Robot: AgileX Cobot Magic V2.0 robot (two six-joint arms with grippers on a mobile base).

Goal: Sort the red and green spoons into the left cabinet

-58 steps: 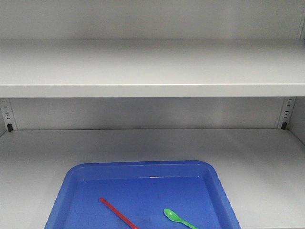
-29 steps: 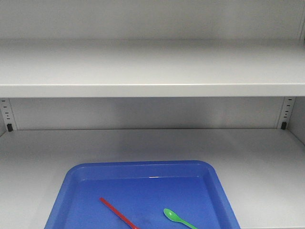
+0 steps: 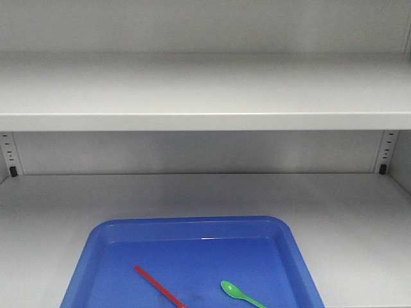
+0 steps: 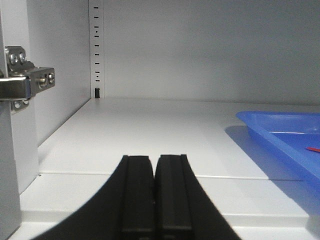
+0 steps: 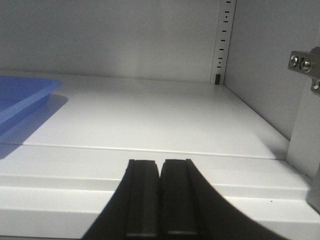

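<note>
A red spoon (image 3: 159,290) and a green spoon (image 3: 240,294) lie apart in a blue tray (image 3: 186,225) on the lower shelf (image 3: 347,212) of the pale grey cabinet. The red one points its handle up-left; its lower end is cut off by the frame. A tip of red (image 4: 313,149) shows in the left wrist view. My left gripper (image 4: 154,159) is shut and empty, low at the shelf's front left. My right gripper (image 5: 160,163) is shut and empty at the front right, the tray (image 5: 25,92) to its left. Neither gripper shows in the front view.
An upper shelf (image 3: 205,96) spans the cabinet above the tray. Peg-hole strips (image 4: 97,50) run up the back corners. A metal door hinge sticks out on the left wall, and another hinge (image 5: 306,65) on the right wall.
</note>
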